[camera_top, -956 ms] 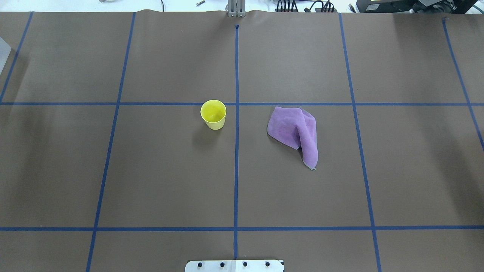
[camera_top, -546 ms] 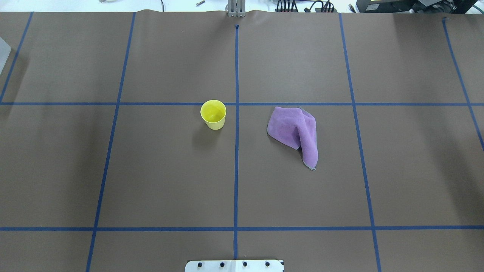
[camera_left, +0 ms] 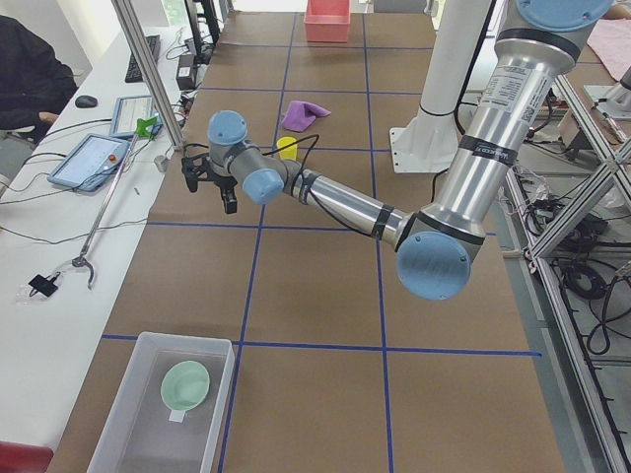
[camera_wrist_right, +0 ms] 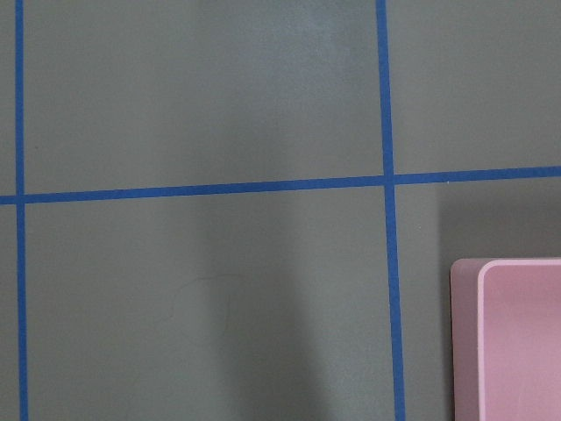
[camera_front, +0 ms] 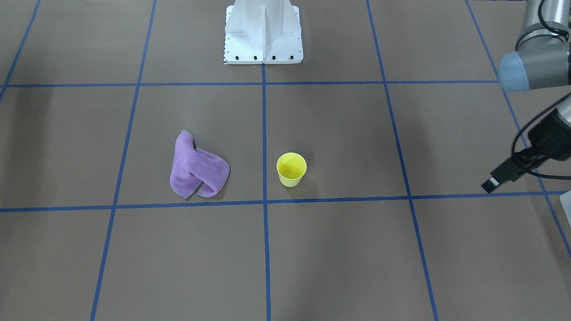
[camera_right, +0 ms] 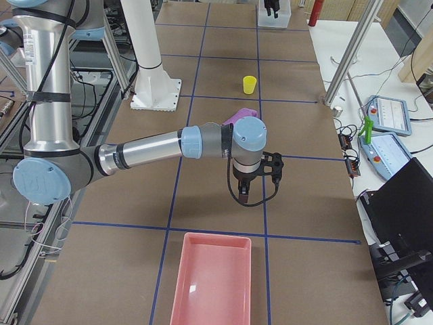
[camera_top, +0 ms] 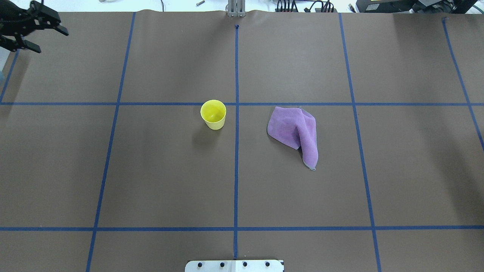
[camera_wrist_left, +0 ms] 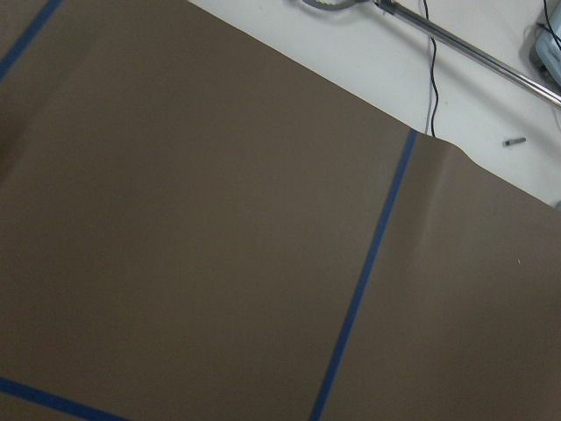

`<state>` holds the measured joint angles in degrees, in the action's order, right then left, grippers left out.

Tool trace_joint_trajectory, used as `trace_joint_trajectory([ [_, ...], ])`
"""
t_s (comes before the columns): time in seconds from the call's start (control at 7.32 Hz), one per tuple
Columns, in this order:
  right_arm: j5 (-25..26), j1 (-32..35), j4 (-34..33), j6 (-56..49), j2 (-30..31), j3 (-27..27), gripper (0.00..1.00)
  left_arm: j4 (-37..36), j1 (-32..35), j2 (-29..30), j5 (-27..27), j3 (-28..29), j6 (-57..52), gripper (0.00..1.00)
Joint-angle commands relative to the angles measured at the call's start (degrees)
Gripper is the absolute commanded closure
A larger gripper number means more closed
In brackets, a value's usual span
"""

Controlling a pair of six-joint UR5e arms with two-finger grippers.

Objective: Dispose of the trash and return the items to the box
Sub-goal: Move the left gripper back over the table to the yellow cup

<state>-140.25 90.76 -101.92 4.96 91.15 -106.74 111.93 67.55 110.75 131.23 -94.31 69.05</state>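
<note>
Even, bright overhead light, sharp frames; soft shadow beside cup [camera_top: 213, 113] on worktop [camera_top: 151, 170]; left wrist view dimmer, slightly soft.

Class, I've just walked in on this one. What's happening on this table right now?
Nothing is held yet. The cup stands upright mid-table, and the cloth lies crumpled beside it, not touching it. The left gripper hovers open over the far left corner, away from both. The right gripper hangs above the table near the pink tray; it is open. A clear bin holding a green dish sits at the table's left end.
</note>
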Motion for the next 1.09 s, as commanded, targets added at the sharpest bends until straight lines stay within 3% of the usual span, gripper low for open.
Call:
trace_joint_trajectory([
  [0.0, -0.38, -0.31, -0.04, 0.05, 0.0, -0.57, 0.0, -6.88, -12.64, 3.66, -8.84, -5.0, 6.13, 0.02],
  [0.14, -0.46, -0.4, -0.04, 0.05, 0.0, -0.75, 0.0, -8.91, -20.19, 6.3, -13.94, -4.92, 8.88, 0.02],
  [0.27, -0.55, -0.4, -0.12, 0.05, 0.08, -1.01, 0.0, -11.88, -22.61, 9.37, -14.95, -4.57, 9.52, 0.02],
  [0.55, -0.47, -0.58, -0.13, 0.05, 0.08, -1.01, 0.0, -16.47, -24.48, 15.27, -14.87, -2.91, 12.15, 0.02],
  [0.68, -0.47, -0.67, -0.13, 0.22, 0.35, -0.75, 0.0, -16.05, -24.92, 18.16, -14.87, 1.28, 14.51, 0.02],
  [0.96, -0.55, -1.02, -0.13, 1.1, 0.52, -1.1, 0.0, -15.87, -28.07, 19.42, -14.96, 3.78, 15.67, 0.02],
])
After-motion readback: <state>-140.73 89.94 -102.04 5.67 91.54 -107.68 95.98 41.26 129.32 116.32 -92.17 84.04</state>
